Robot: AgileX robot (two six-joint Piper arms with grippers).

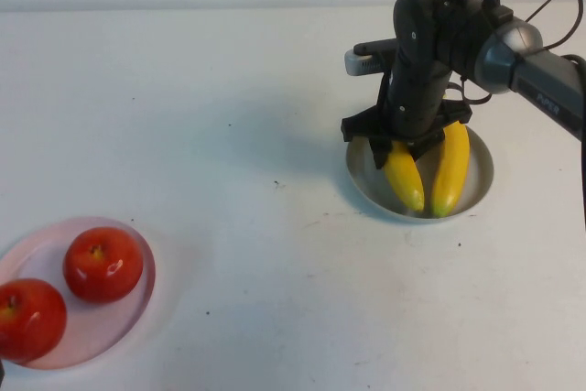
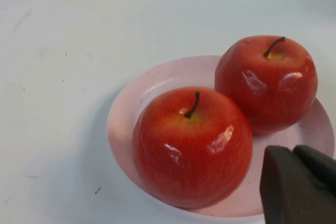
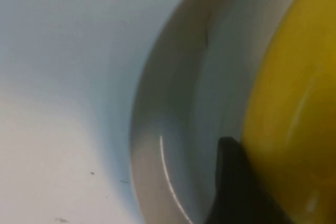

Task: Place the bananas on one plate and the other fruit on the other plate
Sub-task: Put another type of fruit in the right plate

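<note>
Bananas: two curved glossy yellow bananas [image 1: 428, 174] lie side by side on the round grey-blue plate [image 1: 476, 191], long axes running near-to-far, near tips converging.
Right gripper [image 1: 404, 150]: down over the left banana, fingers straddling it.
Apples: two shiny red apples [image 1: 103, 264] on the pale pink plate [image 1: 137, 304].
Left gripper [image 2: 299, 182]: closed, empty, beside the pink plate.

The white table [image 1: 229, 89] carries just 2 things directly on its surface. Down at the near left corner sits the pale pink plate [image 1: 137, 304], running partly off the edge of the high view. Far across on the right sits the grey-blue plate [image 1: 481, 176], well apart from the pink one. Between them, bare tabletop with a few small dark specks and faint scuffs.
</note>
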